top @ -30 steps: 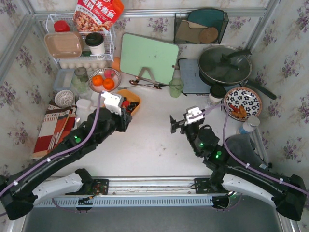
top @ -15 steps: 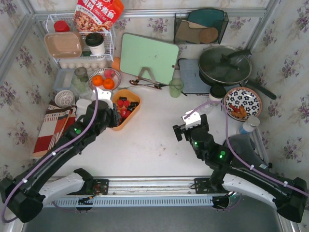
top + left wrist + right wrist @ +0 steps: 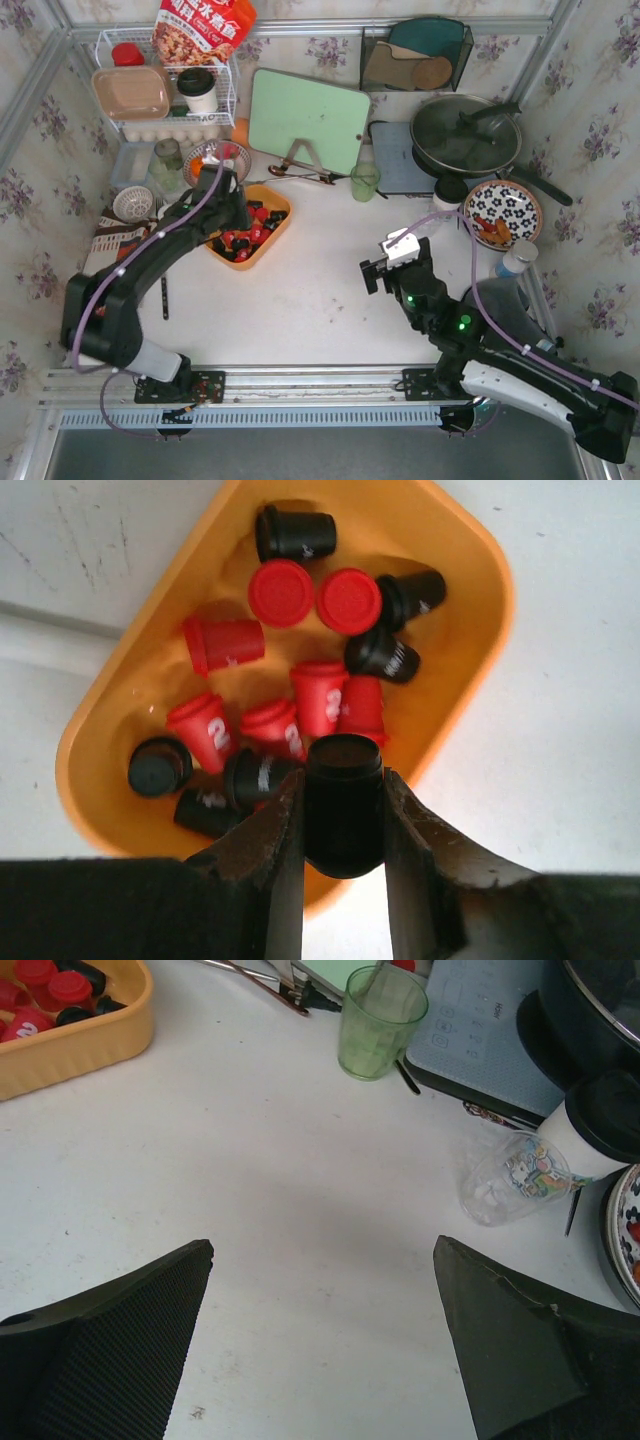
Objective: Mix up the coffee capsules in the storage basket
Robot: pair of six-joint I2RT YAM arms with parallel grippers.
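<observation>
The left hand (image 3: 343, 798) pinches a light, stiff, probably slippery black pod (image 3: 344, 765) by its sides over the orange basket (image 3: 478, 575) while the right hand (image 3: 320, 1252) hangs open.

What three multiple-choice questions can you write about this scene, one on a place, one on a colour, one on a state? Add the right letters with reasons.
1. Where does the storage basket stand?
A) on the table, left of the green cup
B) in the wire rack
C) on the pan
2. What colour is the capsule in the left gripper?
A) red
B) black
C) green
3. How is the right gripper?
A) open, empty
B) shut on a capsule
C) shut on the cup
1 A: the top view shows it. 2 B: the left wrist view shows it black. 3 A: its jaws stand wide apart, nothing between.
</observation>
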